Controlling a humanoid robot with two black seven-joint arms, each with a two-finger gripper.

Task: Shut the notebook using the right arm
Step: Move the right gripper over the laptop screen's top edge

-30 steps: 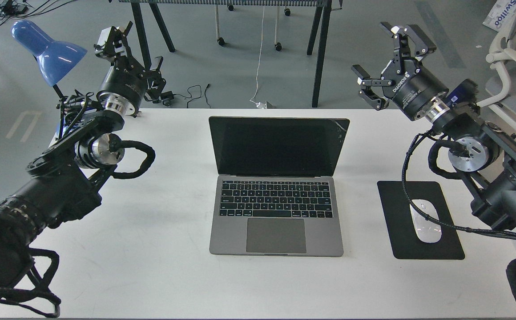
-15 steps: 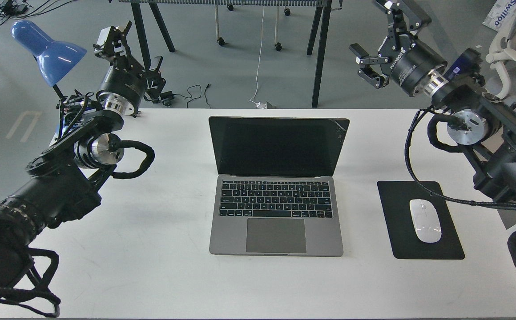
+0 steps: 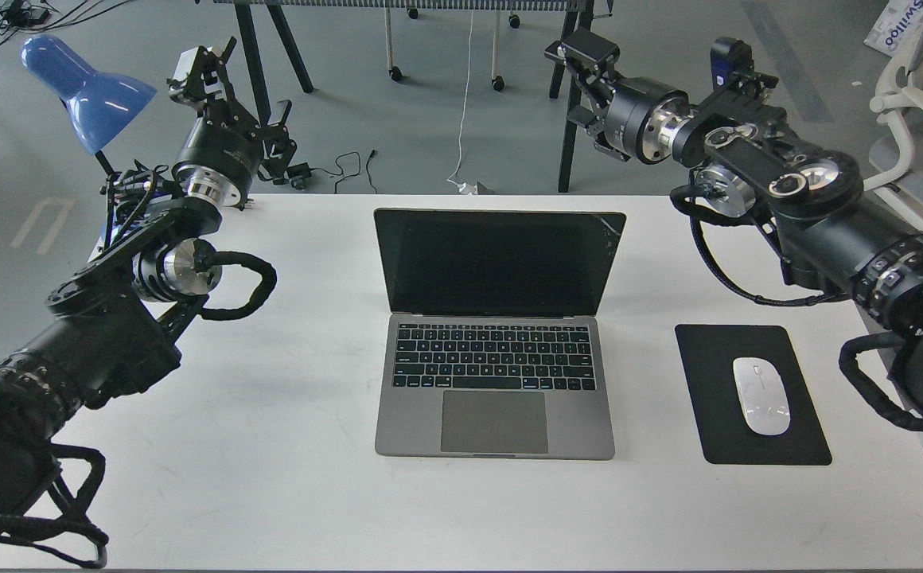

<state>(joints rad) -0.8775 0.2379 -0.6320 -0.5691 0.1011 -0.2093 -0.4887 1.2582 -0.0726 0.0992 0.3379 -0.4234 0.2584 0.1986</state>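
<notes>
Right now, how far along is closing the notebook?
Nothing is done yet: the notebook stands fully open on the table, its black screen upright. In hand: the right arm's gripper is beyond the table's far edge, above and just left of the lid's top right corner, touching nothing. Left: reach the lid's top edge and fold it down. The left gripper hangs beside the blue lamp.
</notes>
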